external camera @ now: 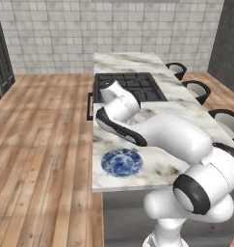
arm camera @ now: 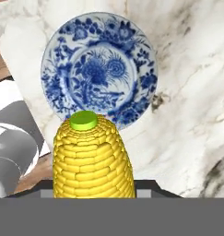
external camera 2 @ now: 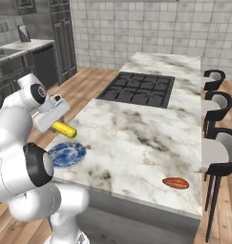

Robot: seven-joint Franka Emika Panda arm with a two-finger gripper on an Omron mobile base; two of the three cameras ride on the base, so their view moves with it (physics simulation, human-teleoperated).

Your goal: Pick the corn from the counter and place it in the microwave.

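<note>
**Corn's up, now comes the long haul**

Above the desk's near left corner, the fingers (external camera 2: 60,125) are clamped around the corn (external camera 2: 64,129), which sits clear of the marble and sticks out sideways from the hand. From the hand view the cob (arm camera: 92,159) points down over the blue plate (arm camera: 99,69), green stub end facing out.

So the pick looks done, and what's left is the carry to the microwave. No frame has the microwave, so the base probably has to turn or drive to find it. Best bet: keep the grip tight, lift a bit higher before swinging, and hold the cob level so it can't slide out.

Stuff nearby: the plate (external camera: 122,162) lies right under the hand, so a drop would land on it. The stovetop (external camera 2: 139,89) is further along the desk (external camera 2: 151,138), and a brownish oval thing (external camera 2: 175,183) lies near the stool-side edge, well apart. Black stools (external camera 2: 217,147) line the right side, worth watching if the base moves.
</note>
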